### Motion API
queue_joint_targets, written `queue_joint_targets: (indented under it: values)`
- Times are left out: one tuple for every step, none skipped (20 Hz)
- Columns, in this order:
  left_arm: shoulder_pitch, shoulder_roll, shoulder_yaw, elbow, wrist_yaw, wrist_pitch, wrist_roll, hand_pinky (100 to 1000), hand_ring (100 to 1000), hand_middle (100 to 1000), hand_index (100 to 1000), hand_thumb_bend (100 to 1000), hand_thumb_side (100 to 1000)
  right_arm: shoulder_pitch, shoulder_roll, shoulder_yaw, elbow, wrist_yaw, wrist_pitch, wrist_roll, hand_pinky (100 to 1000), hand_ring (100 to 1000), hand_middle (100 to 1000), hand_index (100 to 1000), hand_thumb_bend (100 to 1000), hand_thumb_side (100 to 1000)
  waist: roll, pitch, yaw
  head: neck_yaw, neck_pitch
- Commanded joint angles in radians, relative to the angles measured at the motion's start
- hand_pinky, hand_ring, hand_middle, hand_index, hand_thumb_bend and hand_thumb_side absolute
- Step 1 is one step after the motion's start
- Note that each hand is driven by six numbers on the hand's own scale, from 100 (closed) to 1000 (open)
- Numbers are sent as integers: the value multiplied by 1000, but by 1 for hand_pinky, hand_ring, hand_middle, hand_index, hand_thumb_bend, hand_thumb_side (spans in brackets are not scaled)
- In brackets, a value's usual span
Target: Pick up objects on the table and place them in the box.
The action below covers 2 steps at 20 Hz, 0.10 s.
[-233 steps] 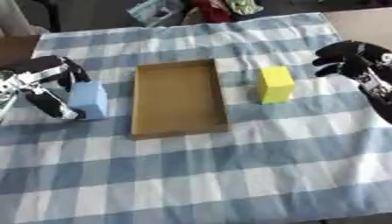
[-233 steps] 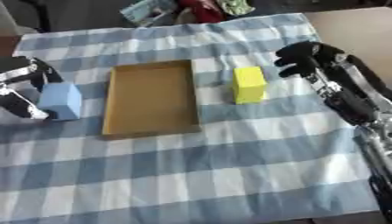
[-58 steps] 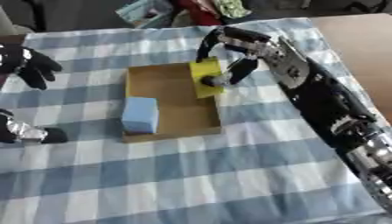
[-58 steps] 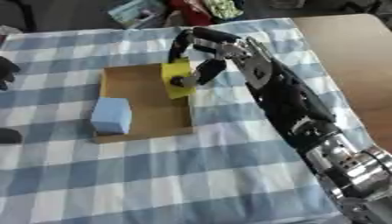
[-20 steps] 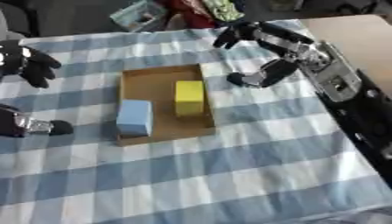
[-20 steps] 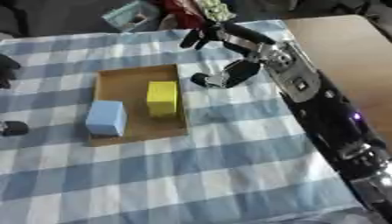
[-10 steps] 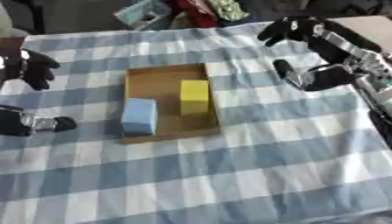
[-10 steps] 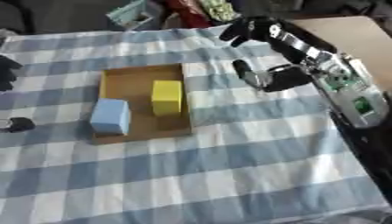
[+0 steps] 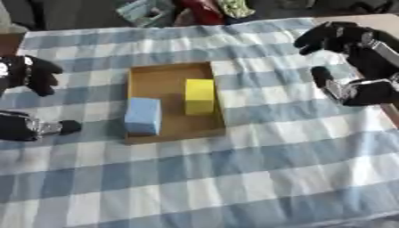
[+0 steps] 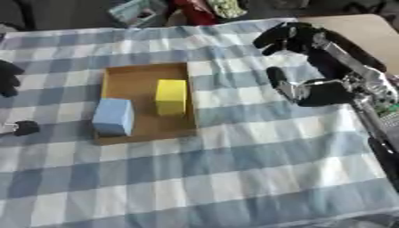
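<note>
Over at the right edge of the frame, the right hand [image 10: 311, 91] hangs above the checked cloth [image 9: 257, 169] with its fingers spread apart and nothing between them. It sits well clear of the box, off to the side, which reads to me as a hand with no job in hand: an empty hand parked there does not shade or crowd the things below.

On the left edge the left hand [image 9: 27, 73] shows its dark fingers relaxed and apart, also holding nothing, with more of that arm lower down near the edge. It too is kept away from the box.

Moving inward from both hands, the box [image 9: 152, 75] lies near the middle of the worktop, a shallow brown tray, roughly square in shape. The yellow block [image 9: 199, 96] stands inside it against the right wall, and the blue block [image 9: 143, 116] lies inside toward the lower left, just beside the left wall. The two are near each other but apart, each on the side of the hand nearest it, which would suit one hand serving each side.

No other loose thing shows on the cloth, so by my judgement the task looks finished. Some cluttered items [image 9: 148, 10] lie beyond the far edge, upper middle of the frame, and seem no part of it.
</note>
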State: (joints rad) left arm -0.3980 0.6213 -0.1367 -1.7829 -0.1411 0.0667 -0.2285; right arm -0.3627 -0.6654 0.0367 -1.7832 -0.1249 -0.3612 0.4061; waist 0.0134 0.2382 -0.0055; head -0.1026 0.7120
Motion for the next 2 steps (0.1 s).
queue_joint_targets:
  values:
    - [1, 14, 20, -20, 0, -4, 5, 565, 542, 534, 728, 824, 227, 11, -18, -27, -33, -5, 8, -13, 758, 818, 755, 827, 100, 203, 0, -12, -1, 7, 12]
    - [6, 13, 23, -23, -2, -4, 7, 565, 542, 534, 728, 824, 227, 18, -15, -31, -36, -4, 10, -16, 757, 817, 754, 826, 100, 207, 0, -12, -1, 9, 14]
